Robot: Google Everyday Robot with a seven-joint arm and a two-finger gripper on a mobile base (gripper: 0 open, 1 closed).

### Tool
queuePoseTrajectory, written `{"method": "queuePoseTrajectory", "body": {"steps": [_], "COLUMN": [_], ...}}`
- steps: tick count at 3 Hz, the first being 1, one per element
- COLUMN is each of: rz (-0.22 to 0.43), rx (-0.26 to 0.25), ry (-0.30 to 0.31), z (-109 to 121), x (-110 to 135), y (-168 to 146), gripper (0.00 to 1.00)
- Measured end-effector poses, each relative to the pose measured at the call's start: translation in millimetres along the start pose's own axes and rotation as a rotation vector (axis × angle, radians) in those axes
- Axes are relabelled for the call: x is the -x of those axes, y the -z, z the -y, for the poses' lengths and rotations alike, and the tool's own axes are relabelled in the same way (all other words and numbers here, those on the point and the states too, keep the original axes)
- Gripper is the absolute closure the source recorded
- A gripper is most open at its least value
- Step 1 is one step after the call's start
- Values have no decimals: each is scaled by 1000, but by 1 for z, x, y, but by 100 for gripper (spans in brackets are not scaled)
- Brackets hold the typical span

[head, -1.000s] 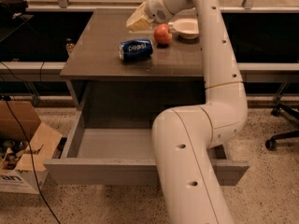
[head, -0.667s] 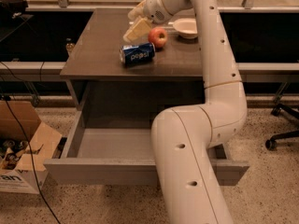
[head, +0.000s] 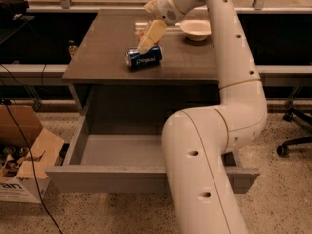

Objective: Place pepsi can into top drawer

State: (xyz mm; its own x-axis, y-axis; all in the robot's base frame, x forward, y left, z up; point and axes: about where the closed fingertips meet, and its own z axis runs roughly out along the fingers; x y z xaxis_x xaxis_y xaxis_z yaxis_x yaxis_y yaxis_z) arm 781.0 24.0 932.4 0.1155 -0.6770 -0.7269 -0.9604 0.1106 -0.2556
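Camera view looks down from the front at a grey-brown flat-topped cabinet counter (head: 102, 52), with the robot's big white jointed arm (head: 234, 82) curving up from the bottom of the shot and reaching back over it. The small blue cylindrical pepsi can with white lettering and silver ends (head: 146, 61) is lying on its side on the counter, toward the front edge and roughly mid-width, label facing the camera.

The cream-coloured pincer (head: 146, 45) comes down at a slant from the upper right, and its tip sits right at the top of the pepsi can, touching it or as good as. Honestly I can't tell whether the pincer is wide or narrow from this angle, and I can't tell if it has any real grip on the can.

Behind it and off to the right there's a shallow white round bowl (head: 196, 29) sitting on the counter, well apart from the can.

Below the counter the wide shallow grey top drawer (head: 112, 179) is pulled out toward the camera, grey inside, plain flat front. The arm covers its right part.

On the speckled floor at the left sits an open brown cardboard box (head: 29, 150) with black cables (head: 19, 130) running past it. At the far right edge you can see the black wheeled base of an office chair (head: 292, 143).
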Motion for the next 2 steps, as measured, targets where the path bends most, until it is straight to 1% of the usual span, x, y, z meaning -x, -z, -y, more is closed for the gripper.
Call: {"method": "queuePoseTrajectory", "body": {"steps": [1,2], "rz": [-86,-130], "rx": [60,117], "ry": [8,16], "z": [-16,-27], "x": [-10,-20], "y": [1,-11], "gripper": [0,0]}}
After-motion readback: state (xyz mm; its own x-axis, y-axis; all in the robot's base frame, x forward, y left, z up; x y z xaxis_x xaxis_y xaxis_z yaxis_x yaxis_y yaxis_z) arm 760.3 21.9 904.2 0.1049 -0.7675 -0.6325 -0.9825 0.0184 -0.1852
